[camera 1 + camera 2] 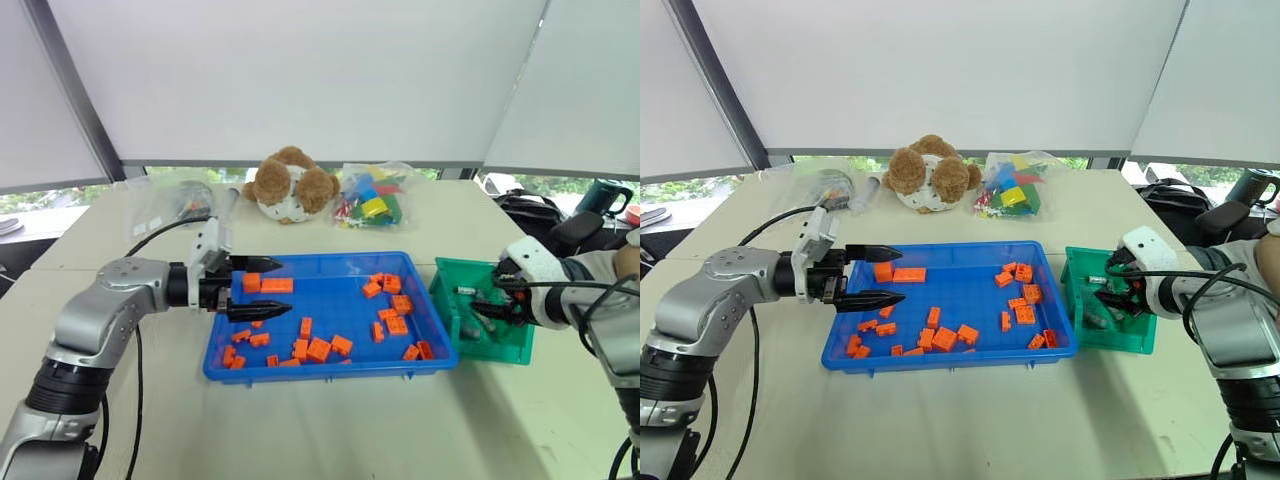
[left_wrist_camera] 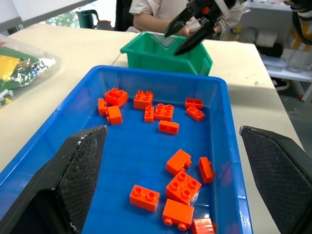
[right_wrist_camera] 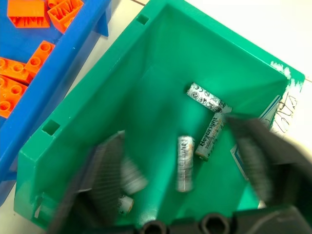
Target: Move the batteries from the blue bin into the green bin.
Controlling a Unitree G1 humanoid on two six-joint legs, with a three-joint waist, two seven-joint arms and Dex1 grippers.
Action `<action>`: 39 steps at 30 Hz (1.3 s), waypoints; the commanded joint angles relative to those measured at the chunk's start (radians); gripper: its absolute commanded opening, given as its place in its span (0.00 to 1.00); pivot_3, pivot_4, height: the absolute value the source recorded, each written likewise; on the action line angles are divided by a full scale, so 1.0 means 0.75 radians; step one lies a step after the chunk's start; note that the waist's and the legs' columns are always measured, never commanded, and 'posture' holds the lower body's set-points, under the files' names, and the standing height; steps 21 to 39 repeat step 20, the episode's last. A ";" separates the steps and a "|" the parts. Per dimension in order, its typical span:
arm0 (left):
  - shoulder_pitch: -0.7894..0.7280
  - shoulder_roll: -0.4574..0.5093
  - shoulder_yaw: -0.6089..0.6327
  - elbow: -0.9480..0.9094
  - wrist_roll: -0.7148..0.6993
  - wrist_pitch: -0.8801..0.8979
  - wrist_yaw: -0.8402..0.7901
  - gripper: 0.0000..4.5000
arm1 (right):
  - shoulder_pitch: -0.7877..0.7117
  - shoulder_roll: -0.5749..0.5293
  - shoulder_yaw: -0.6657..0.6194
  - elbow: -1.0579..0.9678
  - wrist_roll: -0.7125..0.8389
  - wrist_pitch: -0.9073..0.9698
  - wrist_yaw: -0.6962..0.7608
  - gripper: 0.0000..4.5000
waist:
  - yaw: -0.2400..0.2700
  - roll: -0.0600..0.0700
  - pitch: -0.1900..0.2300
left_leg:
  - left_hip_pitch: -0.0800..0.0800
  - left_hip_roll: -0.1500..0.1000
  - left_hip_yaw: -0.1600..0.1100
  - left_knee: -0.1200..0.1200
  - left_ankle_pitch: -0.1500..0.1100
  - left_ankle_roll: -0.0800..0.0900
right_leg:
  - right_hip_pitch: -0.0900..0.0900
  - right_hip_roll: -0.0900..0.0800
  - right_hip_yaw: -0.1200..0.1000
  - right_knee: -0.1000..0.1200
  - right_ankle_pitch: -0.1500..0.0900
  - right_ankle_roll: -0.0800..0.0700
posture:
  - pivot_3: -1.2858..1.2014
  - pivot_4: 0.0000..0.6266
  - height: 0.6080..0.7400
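Observation:
The blue bin [image 1: 330,372] lies at mid-table and holds scattered orange bricks [image 1: 318,349]. My left gripper [image 1: 285,287] hovers over its left end, pointing right, open with nothing between the fingers. The green bin [image 1: 503,350] stands just right of the blue bin. Several batteries [image 3: 209,136] lie on its floor; one [image 3: 185,163] looks blurred. My right gripper [image 3: 176,130] hangs over the green bin, open and holding nothing. The left wrist view shows the right gripper [image 2: 187,30] above the green bin [image 2: 161,58], its fingers spread.
A teddy bear [image 1: 290,185], a bag of coloured bricks [image 1: 372,197] and a clear bag [image 1: 175,205] lie at the table's far side. A black bag [image 1: 530,210] and a mug [image 1: 600,195] sit beyond the right edge. A person [image 2: 156,9] sits to the right of the green bin.

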 commanded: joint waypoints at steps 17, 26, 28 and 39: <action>0.019 0.090 0.082 -0.061 -0.033 0.021 0.007 1.00 | 0.006 -0.209 -0.226 -0.577 0.683 0.132 0.264 0.99 | 0.006 -0.001 0.000 | -0.001 0.000 -0.002 0.000 -0.001 0.001 | 0.001 0.000 0.000 -0.002 0.000 0.000 | 0.52 0.24 0.95; 0.044 0.105 0.097 -0.089 -0.048 0.046 0.016 1.00 | 0.058 -0.237 -0.232 -0.587 0.688 0.096 0.250 0.99 | 0.005 -0.001 0.000 | 0.000 0.000 -0.003 0.000 -0.001 0.002 | 0.002 0.000 0.000 -0.002 0.000 0.000 | 0.52 0.24 0.95; 0.044 0.105 0.097 -0.089 -0.048 0.046 0.016 1.00 | 0.058 -0.237 -0.232 -0.587 0.688 0.096 0.250 0.99 | 0.005 -0.001 0.000 | 0.000 0.000 -0.003 0.000 -0.001 0.002 | 0.002 0.000 0.000 -0.002 0.000 0.000 | 0.52 0.24 0.95; 0.044 0.105 0.097 -0.089 -0.048 0.046 0.016 1.00 | 0.058 -0.237 -0.232 -0.587 0.688 0.096 0.250 0.99 | 0.005 -0.001 0.000 | 0.000 0.000 -0.003 0.000 -0.001 0.002 | 0.002 0.000 0.000 -0.002 0.000 0.000 | 0.52 0.24 0.95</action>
